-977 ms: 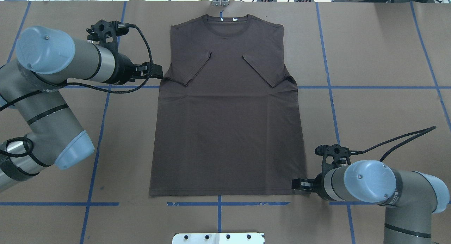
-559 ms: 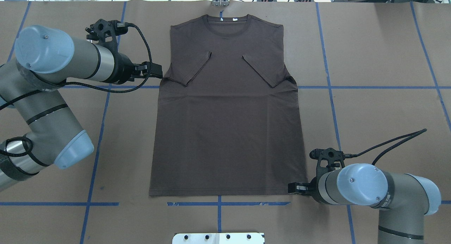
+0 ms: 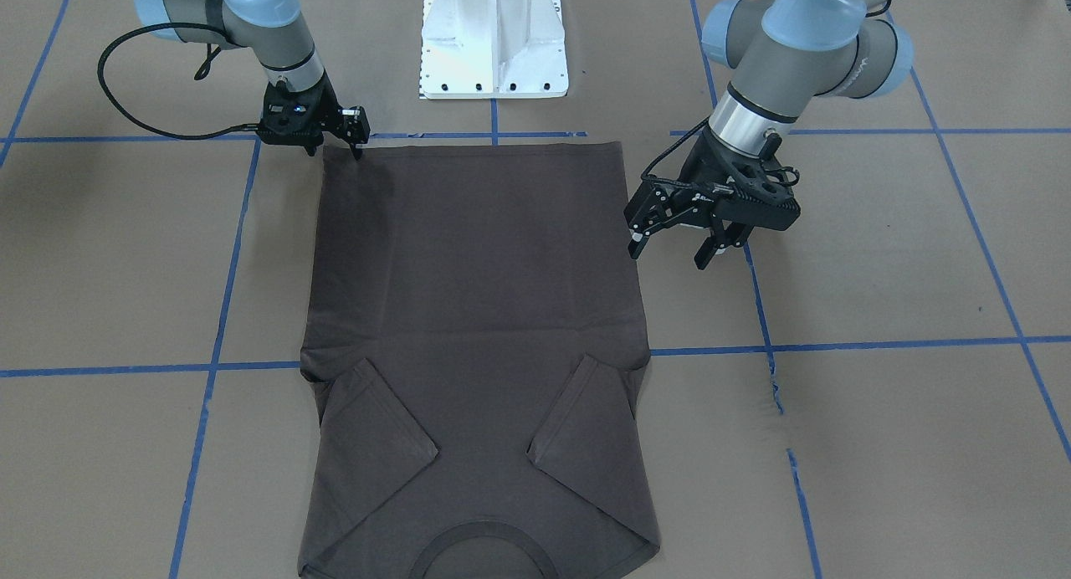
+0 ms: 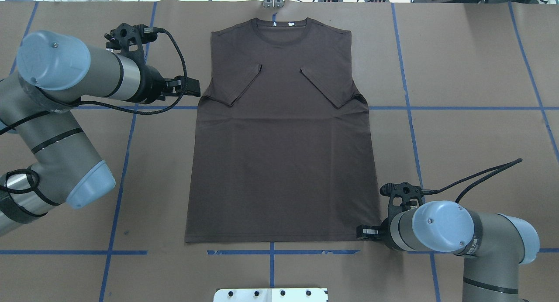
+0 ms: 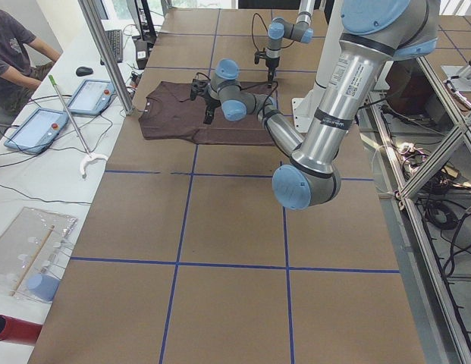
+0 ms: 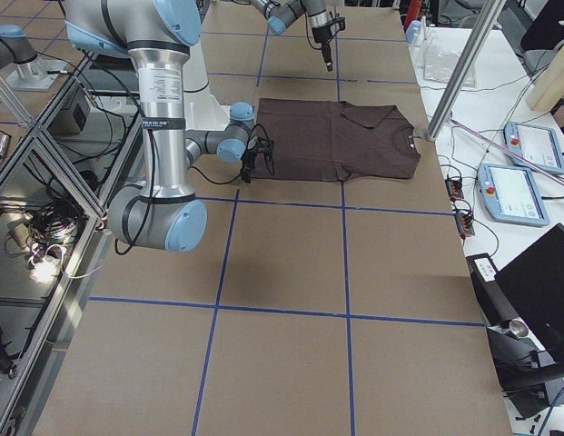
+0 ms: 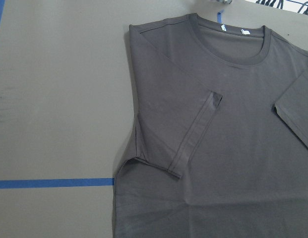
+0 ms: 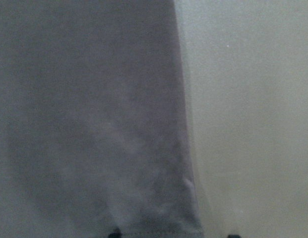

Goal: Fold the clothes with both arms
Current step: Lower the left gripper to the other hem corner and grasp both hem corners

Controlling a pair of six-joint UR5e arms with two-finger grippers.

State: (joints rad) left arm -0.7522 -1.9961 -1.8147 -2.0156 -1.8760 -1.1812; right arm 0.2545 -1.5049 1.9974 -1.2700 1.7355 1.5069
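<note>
Dark grey-brown fabric, the T-shirt [image 4: 284,162], is laid flat on the table [image 4: 458,75], sleeves folded inward. The left gripper [image 3: 669,251] is seen spread wide only from the front (overhead it is foreshortened), tilted just beside the shirt's left edge. The right gripper [image 3: 341,140], pointed straight down, is shown by its wrist camera parted astride the near right hem corner.

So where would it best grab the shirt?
Likely at the hem corner, coming in low from the robot's right, where the right gripper sits. The shirt lies flat with sleeves folded in, so only edges and corners offer something to pinch.
</note>
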